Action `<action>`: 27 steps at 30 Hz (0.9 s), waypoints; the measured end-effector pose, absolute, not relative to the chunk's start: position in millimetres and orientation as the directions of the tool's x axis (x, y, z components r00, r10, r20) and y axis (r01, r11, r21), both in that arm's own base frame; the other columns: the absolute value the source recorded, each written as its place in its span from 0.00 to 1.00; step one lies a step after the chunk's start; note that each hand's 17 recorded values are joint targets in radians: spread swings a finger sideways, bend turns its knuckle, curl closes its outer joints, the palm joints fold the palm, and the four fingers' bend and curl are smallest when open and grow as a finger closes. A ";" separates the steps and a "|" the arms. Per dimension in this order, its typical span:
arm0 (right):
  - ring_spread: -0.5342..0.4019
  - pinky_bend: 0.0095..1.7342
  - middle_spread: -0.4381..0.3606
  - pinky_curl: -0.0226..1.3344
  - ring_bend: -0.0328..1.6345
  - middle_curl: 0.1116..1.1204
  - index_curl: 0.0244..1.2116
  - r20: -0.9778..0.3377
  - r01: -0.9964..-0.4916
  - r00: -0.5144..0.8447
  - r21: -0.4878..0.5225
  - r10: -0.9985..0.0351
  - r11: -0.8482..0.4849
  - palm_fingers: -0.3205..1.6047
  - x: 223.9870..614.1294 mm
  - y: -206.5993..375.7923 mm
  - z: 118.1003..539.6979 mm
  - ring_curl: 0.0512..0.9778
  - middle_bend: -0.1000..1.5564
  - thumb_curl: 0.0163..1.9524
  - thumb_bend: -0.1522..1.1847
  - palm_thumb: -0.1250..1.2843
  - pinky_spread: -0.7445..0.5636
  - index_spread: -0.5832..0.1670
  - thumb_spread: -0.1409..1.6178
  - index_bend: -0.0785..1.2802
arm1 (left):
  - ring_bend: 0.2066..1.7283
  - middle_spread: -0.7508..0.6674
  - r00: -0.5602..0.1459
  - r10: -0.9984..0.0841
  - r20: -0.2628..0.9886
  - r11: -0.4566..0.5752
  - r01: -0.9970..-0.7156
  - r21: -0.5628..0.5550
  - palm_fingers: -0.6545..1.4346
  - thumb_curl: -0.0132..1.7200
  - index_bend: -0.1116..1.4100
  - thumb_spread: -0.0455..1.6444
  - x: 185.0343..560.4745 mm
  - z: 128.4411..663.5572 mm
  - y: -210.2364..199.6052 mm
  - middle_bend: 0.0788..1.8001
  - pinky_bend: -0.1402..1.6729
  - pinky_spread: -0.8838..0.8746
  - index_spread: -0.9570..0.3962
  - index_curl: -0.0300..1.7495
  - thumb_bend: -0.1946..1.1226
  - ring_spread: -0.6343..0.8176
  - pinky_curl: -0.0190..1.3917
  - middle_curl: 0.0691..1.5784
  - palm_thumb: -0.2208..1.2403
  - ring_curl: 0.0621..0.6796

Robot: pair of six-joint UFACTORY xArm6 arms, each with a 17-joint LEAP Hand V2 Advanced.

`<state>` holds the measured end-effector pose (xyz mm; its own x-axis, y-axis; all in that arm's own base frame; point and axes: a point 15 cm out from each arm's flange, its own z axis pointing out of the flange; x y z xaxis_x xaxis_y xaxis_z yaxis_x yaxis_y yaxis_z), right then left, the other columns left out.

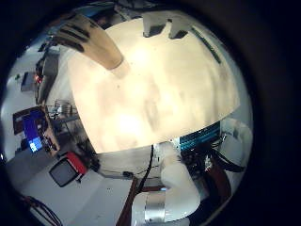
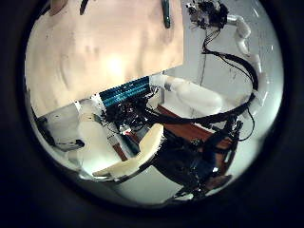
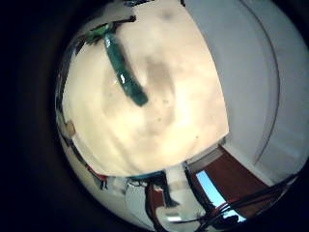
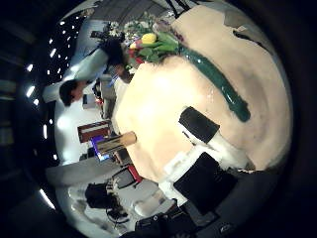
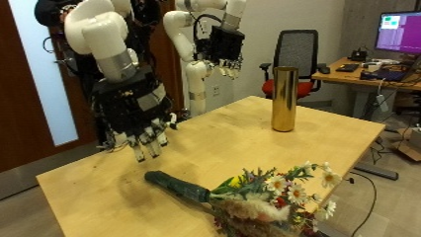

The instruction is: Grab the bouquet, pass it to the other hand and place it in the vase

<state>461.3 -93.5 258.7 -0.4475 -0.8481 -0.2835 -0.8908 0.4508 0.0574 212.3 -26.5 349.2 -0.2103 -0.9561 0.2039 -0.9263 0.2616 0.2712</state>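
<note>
Bouquet (image 5: 257, 197) is down flat on the bench (image 5: 223, 138), dark green wrapped stem end pointing toward the right hand (image 5: 142, 117), blooms of white, yellow and green spilling to the bench's near edge, well away from the vase (image 5: 283, 98). Largest first: the bench is a pale wooden top that carries both bouquet and vase. Right hand now, big and close, hanging above the bench just up from the bouquet's stem end, black fingers relaxed and pointing downward, spread a little, holding nothing and touching nothing. Left hand (image 5: 226, 49) sits farther back and higher, over the far edge of the bench, beside the vase but apart from it; fingers dangle loose and straight, nothing in them either. The vase, a tall golden cylinder, stands upright near the bench's far side, clear of both hands. From the right thumb side palm view the bouquet (image 4: 188, 55) stretches across the bench (image 4: 168, 109), flowers bunched at one end, the green stem running out from them. The right little finger side palm view catches the green stem (image 3: 126, 68) lying on the wood. The left little finger side palm view shows the vase (image 1: 89, 42) at the bench's edge.
</note>
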 end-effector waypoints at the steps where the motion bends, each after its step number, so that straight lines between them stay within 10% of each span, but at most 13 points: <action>1: 0.47 0.44 0.60 0.16 0.59 0.36 0.24 -0.281 -0.889 -0.452 0.068 -0.847 0.452 0.35 463.9 -93.7 248.9 0.28 0.44 0.20 0.10 0.52 0.50 0.68 0.71 0.17 | 0.08 0.81 -0.209 -0.957 0.203 0.260 -0.927 0.271 0.36 0.19 0.19 0.53 213.2 349.2 -26.7 0.07 0.18 0.81 0.85 0.22 0.12 0.83 0.21 0.16 0.36 0.25; 27: 0.49 0.39 0.59 0.09 0.57 0.39 0.31 -0.233 -0.868 -0.492 0.211 -0.839 0.450 0.36 481.4 -90.7 154.5 0.27 0.45 0.21 0.10 0.57 0.59 0.67 0.67 0.20 | 0.07 0.81 -0.191 -0.962 0.195 0.243 -0.926 0.289 0.36 0.19 0.19 0.54 216.0 344.4 -29.8 0.07 0.18 0.81 0.86 0.22 0.12 0.83 0.20 0.16 0.37 0.26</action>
